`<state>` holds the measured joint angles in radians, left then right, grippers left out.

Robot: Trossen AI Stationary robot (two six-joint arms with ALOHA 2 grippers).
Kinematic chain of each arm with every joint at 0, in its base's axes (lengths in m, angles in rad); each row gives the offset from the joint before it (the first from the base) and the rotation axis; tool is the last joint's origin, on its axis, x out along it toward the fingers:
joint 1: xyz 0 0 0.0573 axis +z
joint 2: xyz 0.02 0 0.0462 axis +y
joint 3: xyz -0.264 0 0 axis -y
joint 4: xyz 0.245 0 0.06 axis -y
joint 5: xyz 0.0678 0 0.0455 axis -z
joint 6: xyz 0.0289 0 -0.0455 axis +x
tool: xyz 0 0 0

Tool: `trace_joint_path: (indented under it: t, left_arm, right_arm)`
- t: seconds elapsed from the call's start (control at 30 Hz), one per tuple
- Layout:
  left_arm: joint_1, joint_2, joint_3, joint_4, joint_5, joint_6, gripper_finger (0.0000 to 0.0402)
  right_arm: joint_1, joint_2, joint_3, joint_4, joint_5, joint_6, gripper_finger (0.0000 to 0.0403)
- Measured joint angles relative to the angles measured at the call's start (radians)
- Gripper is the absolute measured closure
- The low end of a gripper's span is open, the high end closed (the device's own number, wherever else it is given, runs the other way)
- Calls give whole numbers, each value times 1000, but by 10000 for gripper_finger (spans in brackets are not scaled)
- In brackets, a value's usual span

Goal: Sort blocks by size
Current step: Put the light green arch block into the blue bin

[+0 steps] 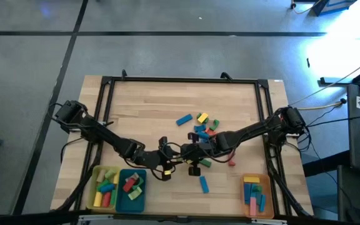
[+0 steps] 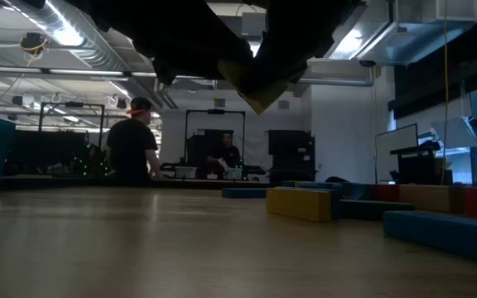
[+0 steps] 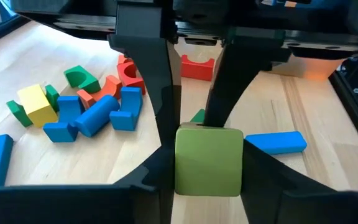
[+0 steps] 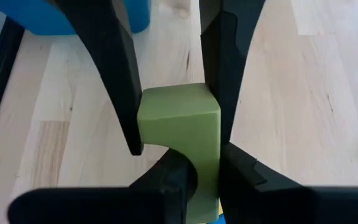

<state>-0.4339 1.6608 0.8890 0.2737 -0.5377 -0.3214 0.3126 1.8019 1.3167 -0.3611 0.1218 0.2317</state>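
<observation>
Both grippers meet above the table's middle, left gripper (image 3: 194,134) and right gripper (image 4: 173,134) each clamping the same olive block (image 3: 208,160) (held aloft). Loose blocks (image 1: 200,124) lie just beyond

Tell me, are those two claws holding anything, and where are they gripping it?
Both meet on one olive-green block above the table. The right gripper pinches its opposite side faces; the left gripper has its fingers against the block's sides too, apparently a handover.

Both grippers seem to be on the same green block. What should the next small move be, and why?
Probably the right gripper should open and let go. Both wrist views show the green block pinched between both pairs of fingers, with the left gripper closed against its sides. Releasing would free the left arm to carry it off.
</observation>
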Motion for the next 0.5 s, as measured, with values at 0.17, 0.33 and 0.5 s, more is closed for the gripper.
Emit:
trace_joint_path:
  t: [0.17,0.33,0.5]
  left_arm:
    - [-4,0,0,0,-4,6,283]
    - [-7,-8,0,-4,-6,6,283]
    - [-18,-44,0,-33,-7,8,282]
  right_arm:
    - [0,0,0,-1,-1,-3,320]
    - [1,0,0,3,-2,-3,298]
    - [2,-1,1,13,-6,-2,270]
